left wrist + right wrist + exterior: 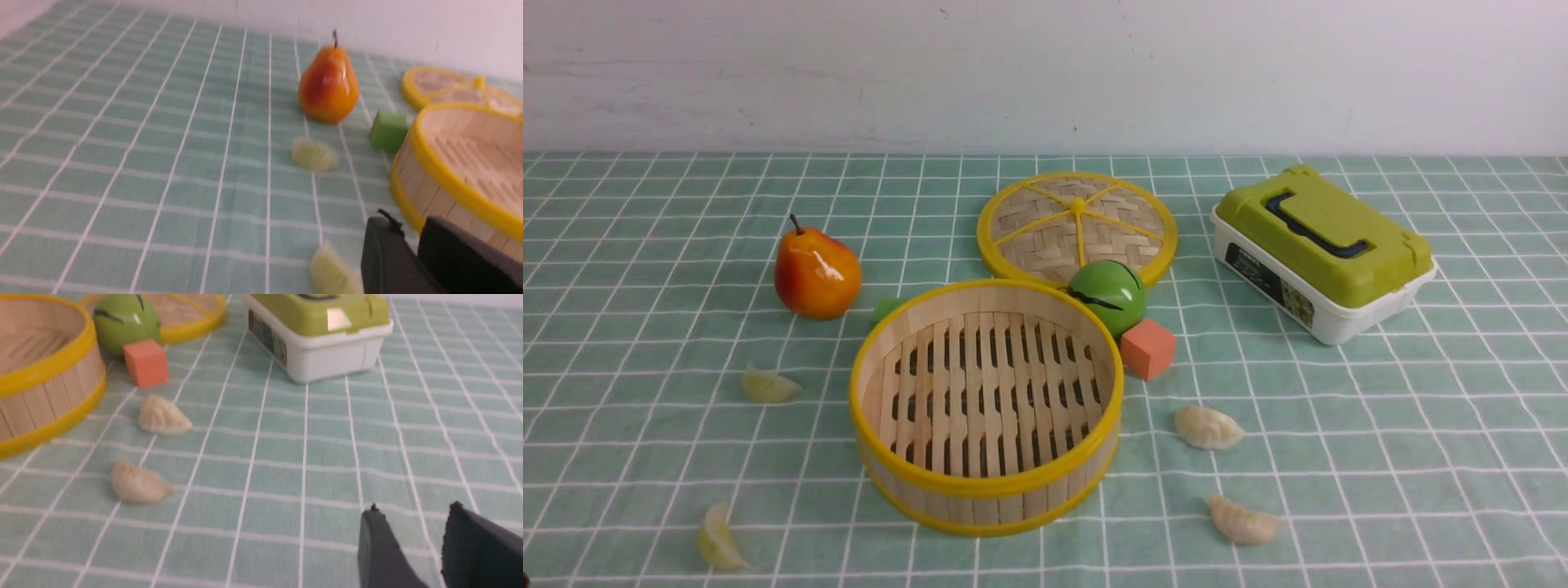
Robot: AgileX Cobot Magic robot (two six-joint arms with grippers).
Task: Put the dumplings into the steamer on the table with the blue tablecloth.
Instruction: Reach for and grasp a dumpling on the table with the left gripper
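From the front, the steamer [986, 490] stands midway across the surface [1421, 457], toward its near edge, on the blue tablecloth [645, 204]. All four dumplings lie on the cloth outside it. The far green dumpling [768, 385] and near green dumpling [719, 539] are toward the left edge, and the far cream dumpling [1207, 428] and near cream dumpling [1243, 521] toward the right. A pear [817, 273] and a woven lid [1045, 237] sit farther back.

At my left wrist, my left fingers [386, 257] show only a narrow gap with nothing in it. They are well above the cloth, away from the near green dumpling [333, 271] and the steamer's wall.

At my right wrist, my right fingers [380, 547] stand clearly apart and empty, well away from both cream dumplings.
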